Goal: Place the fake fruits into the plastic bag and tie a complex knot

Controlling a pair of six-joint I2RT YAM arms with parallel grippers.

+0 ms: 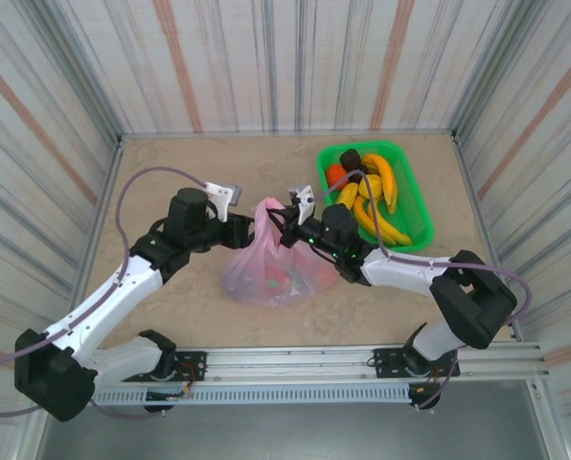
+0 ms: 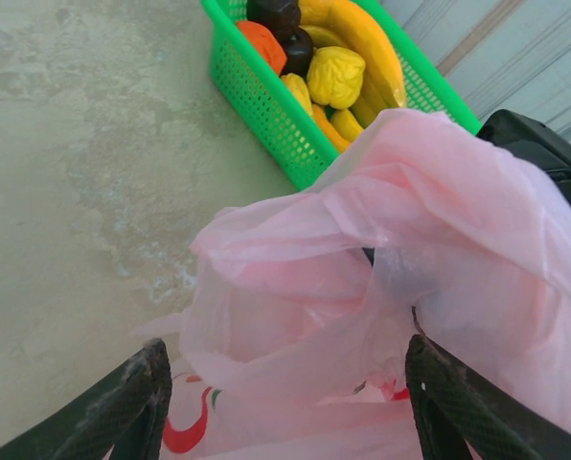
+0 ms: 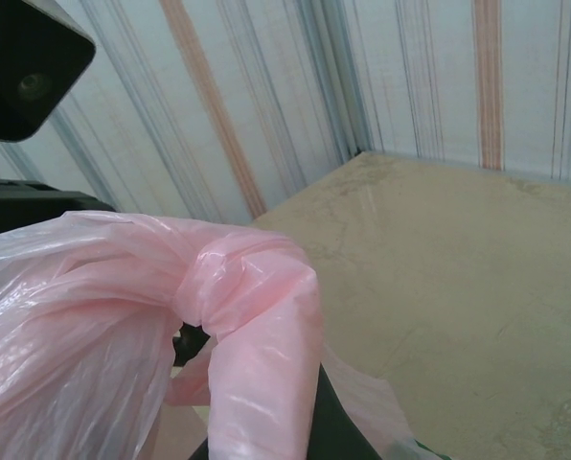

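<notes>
The pink plastic bag point(image 1: 266, 273) sits mid-table with its top gathered upward; dim red shapes show through it. My left gripper point(image 1: 250, 228) is at the left of the gathered top. In the left wrist view it point(image 2: 290, 412) stands open, its fingers point(image 2: 137, 407) wide apart with bag film point(image 2: 362, 287) between them. My right gripper point(image 1: 287, 222) is at the right of the top, shut on a pink handle strip point(image 3: 262, 383) that runs down from a bunched knot point(image 3: 218, 278). Fake fruits lie in the green tray: bananas point(image 1: 381, 206), an orange point(image 1: 335, 174) and a dark piece point(image 1: 351, 159).
The green tray point(image 1: 415, 187) stands at the back right, close beside the right arm. In the left wrist view the green tray point(image 2: 266, 125) is just beyond the bag. Striped walls enclose the table on three sides. Bare tabletop point(image 1: 190, 172) lies behind and left of the bag.
</notes>
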